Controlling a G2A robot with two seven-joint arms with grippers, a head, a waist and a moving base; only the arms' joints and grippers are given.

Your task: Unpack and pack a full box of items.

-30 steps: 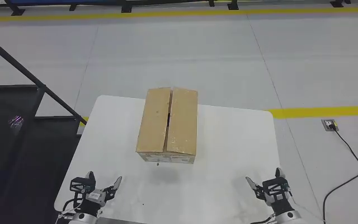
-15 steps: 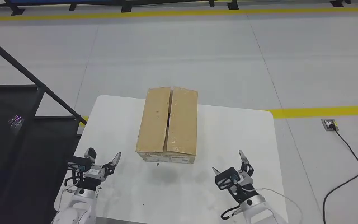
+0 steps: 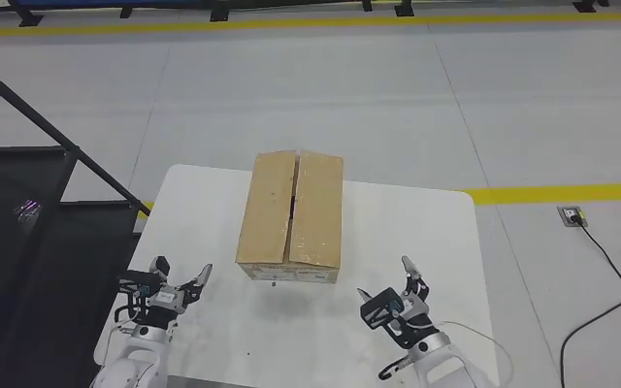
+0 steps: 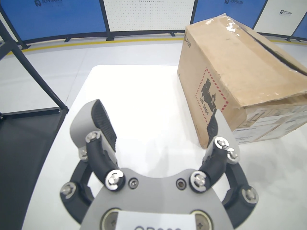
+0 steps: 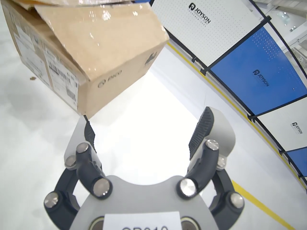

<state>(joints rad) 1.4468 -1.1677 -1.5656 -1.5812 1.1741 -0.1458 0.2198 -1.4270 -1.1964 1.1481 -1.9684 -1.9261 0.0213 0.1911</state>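
A brown cardboard box [image 3: 292, 215] stands in the middle of the white table [image 3: 408, 242], its two top flaps folded down with a narrow seam between them. In the right wrist view one flap of the box [image 5: 91, 37] lifts slightly at the near end. My left gripper [image 3: 179, 279] hovers open near the table's front left, short of the box [image 4: 239, 72] and with nothing between its fingers. My right gripper [image 3: 390, 284] is open and empty at the front right, a little way from the box's near right corner.
A black frame and dark panel [image 3: 49, 223] stand off the table's left edge. A small crumb [image 3: 275, 285] lies on the table just in front of the box. Blue and white partition panels [image 4: 134, 3] line the far side of the room.
Both arms have come forward onto the table from its front edge. The right gripper has moved left and toward the box; the left has settled near the front left. The box is unmoved.
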